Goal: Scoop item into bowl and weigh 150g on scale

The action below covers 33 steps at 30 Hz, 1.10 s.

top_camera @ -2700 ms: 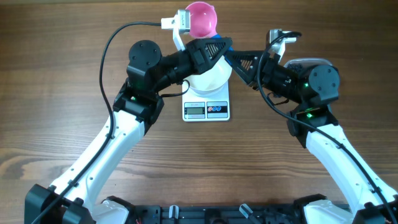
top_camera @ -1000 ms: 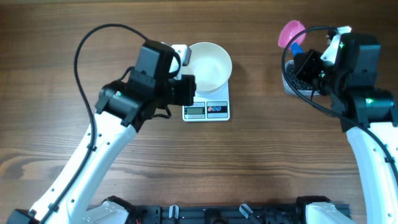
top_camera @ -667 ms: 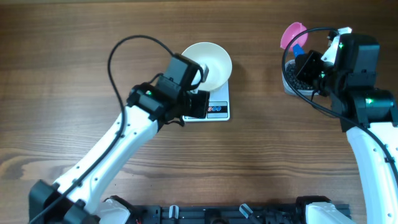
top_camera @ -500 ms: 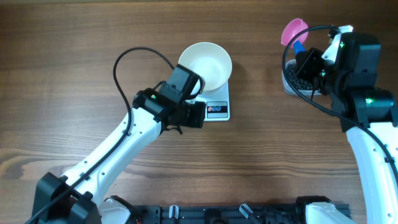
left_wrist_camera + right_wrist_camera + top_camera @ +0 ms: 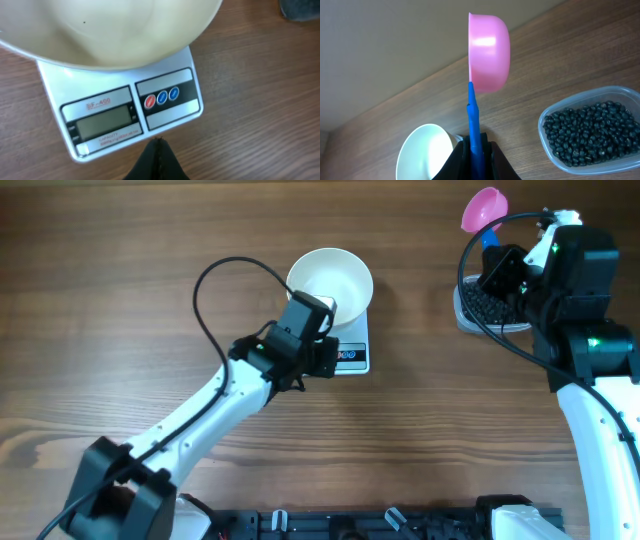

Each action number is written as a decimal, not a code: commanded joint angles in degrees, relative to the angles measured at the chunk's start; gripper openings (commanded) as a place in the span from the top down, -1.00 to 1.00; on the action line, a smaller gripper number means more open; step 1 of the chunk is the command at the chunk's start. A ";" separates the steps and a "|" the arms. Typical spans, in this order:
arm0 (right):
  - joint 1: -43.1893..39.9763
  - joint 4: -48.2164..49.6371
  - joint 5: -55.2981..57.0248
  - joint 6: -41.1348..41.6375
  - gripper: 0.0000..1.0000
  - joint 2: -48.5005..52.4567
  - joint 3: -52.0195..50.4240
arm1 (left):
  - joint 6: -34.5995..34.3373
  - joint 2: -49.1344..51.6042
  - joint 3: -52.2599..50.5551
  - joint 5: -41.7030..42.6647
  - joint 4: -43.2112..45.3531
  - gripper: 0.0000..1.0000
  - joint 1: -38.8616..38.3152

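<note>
We risk nudging the scale point(image 5: 120, 117) and its bowl point(image 5: 100, 30) with our left gripper point(image 5: 158, 159), shut and empty at its front edge, while our right gripper point(image 5: 474, 150) clamps the pink scoop point(image 5: 489, 52) near the beans point(image 5: 590, 132) toward the table's point(image 5: 120, 280) far right edge.

You have a brown wood-grain table point(image 5: 120, 300) under both arms. Near its middle, toward the far edge, the white scale point(image 5: 352, 358) lies flat on the wood, display and buttons turned to the near edge. Well apart, at your far right, a clear plastic tub point(image 5: 463, 315) rests on the same surface.
</note>
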 commanded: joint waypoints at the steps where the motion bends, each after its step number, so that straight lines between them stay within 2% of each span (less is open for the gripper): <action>1: 0.02 0.28 1.05 0.20 0.91 0.07 0.57 | 0.72 3.08 -0.26 -1.66 4.09 0.92 -2.91; 7: 0.02 0.04 1.05 0.09 0.91 0.07 0.57 | -2.36 7.21 -0.26 -8.15 5.14 0.92 -4.92; 33: 0.02 0.28 1.27 0.20 0.91 0.07 0.57 | -2.36 14.16 -0.26 -10.67 11.19 0.92 -5.35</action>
